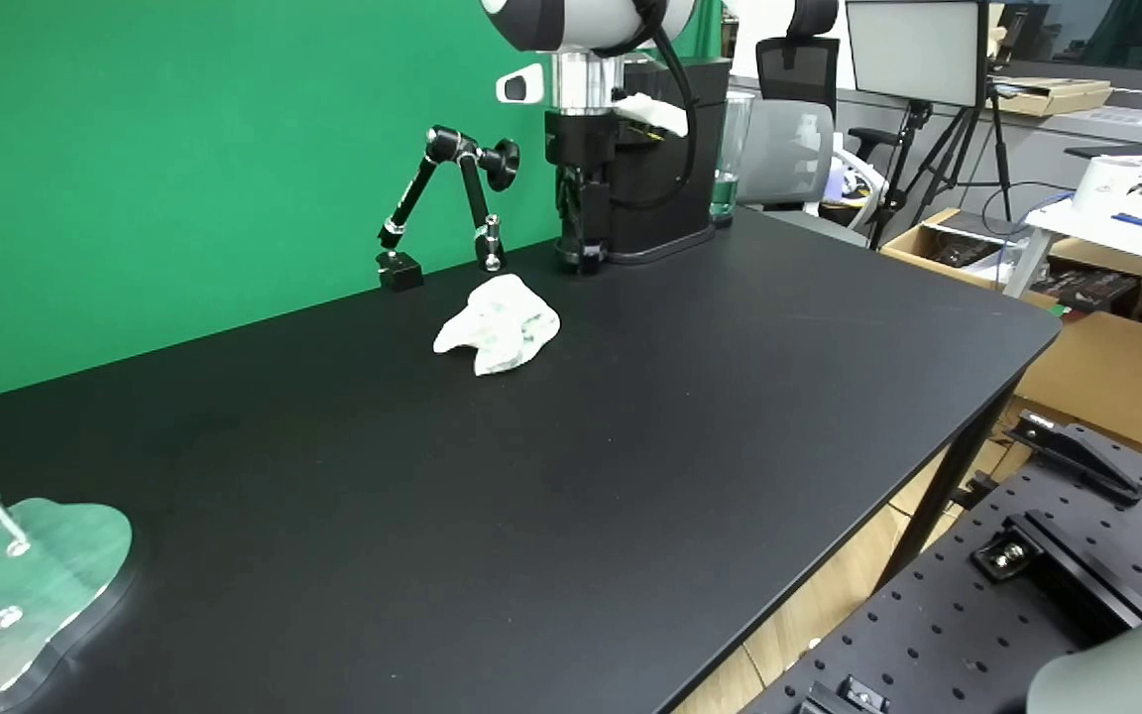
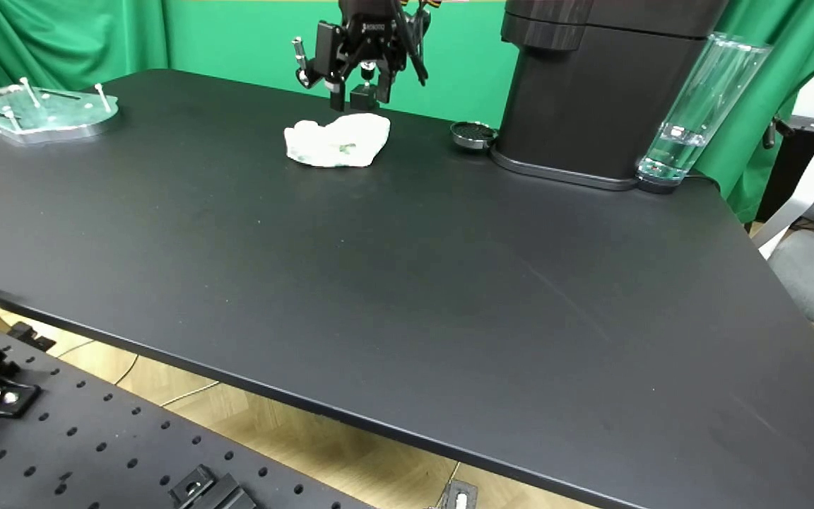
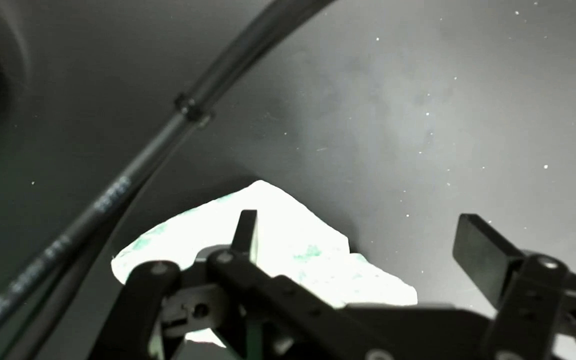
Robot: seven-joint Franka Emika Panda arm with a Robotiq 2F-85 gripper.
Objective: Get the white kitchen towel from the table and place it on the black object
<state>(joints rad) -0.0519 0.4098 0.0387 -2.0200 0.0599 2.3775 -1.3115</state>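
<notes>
The white towel (image 1: 499, 322) with pale green marks lies crumpled on the black table (image 1: 531, 516), and it also shows in an exterior view (image 2: 340, 140). A tall black machine (image 2: 591, 99) stands at the back, also visible in an exterior view (image 1: 665, 169); I cannot tell if it is the black object meant. My gripper (image 2: 361, 92) is open and empty, pointing down above the table near the towel. In an exterior view the gripper (image 1: 581, 260) appears beyond the towel. In the wrist view the gripper (image 3: 360, 230) has its left finger over the towel (image 3: 288, 235); its right finger is over bare table.
A black jointed stand (image 1: 452, 159) is near the green wall behind the towel. A round metal dish (image 2: 474, 134) sits beside the machine, with a clear cylinder (image 2: 697, 113) of liquid at its side. A green plate with upright bolts (image 2: 46, 109) is at the far end.
</notes>
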